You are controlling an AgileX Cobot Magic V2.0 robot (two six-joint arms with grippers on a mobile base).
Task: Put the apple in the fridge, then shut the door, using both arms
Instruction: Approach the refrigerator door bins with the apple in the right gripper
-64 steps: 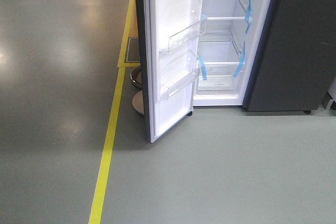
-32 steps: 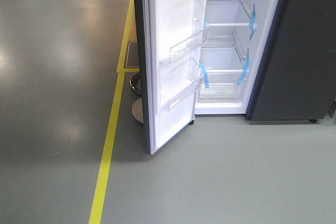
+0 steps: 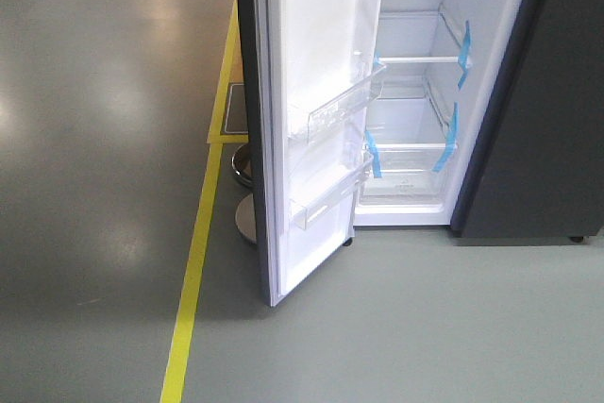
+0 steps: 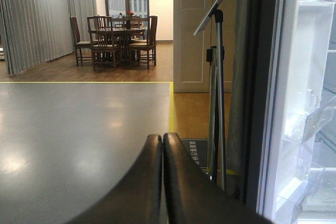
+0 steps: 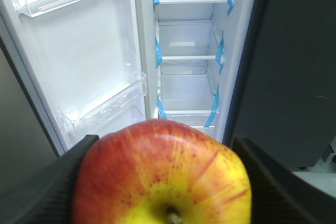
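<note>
In the right wrist view a red apple [image 5: 163, 177] with yellow patches and a short stem fills the bottom, and my right gripper [image 5: 164, 153] is shut on it, one black finger on each side. Beyond it the fridge [image 5: 189, 40] stands open, white inside, its shelves edged with blue tape. The door [image 3: 316, 120] is swung wide to the left, showing clear plastic bins. My left gripper [image 4: 162, 138] is shut on nothing, its fingers pressed together, left of the door's outer edge [image 4: 262, 93]. Neither gripper appears in the front view.
A dark grey panel [image 3: 557, 110] flanks the fridge on the right. A yellow floor line [image 3: 193, 261] runs left of the door. A metal stand with a round base [image 3: 245, 209] is behind the door. Table and chairs [image 4: 115, 40] stand far off.
The front view has moved closer to the fridge: door and shelves sit lower and larger in frame, shifted slightly right.
</note>
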